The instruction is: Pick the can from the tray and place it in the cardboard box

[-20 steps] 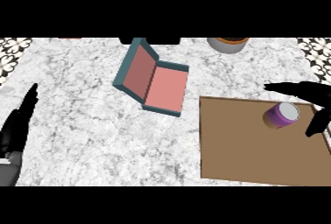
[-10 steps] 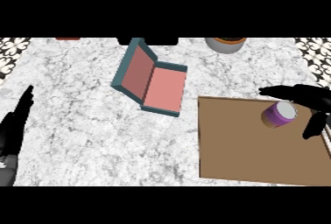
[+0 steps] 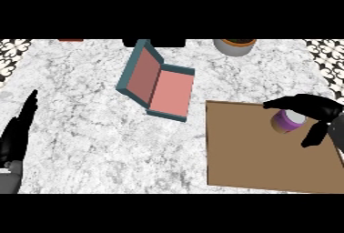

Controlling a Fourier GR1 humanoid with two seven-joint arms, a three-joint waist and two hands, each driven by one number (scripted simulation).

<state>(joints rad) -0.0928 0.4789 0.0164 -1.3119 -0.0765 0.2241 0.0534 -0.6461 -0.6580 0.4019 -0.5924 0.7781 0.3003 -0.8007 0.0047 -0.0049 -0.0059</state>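
A purple can (image 3: 287,122) with a pale top stands upright on the brown tray (image 3: 255,157), near its far right corner. My right hand (image 3: 317,108) comes in from the right edge and brackets the can. Its fingers reach across the can's far side, and the thumb points down just off its near right side. The hand is open, and I cannot tell whether it touches the can. The box (image 3: 168,91), teal outside and pink inside, lies left of the tray with its lid raised at the left. My left hand (image 3: 17,136) rests open at the left edge.
A grey pot (image 3: 235,45) with an orange rim stands at the counter's far edge, beyond the tray. A strip of bare marble separates the box from the tray's left edge. Patterned tiles show at both far corners.
My right hand has moved left across the tray's far corner and now spans the can. The can, tray and box keep their places. The left hand has hardly moved.
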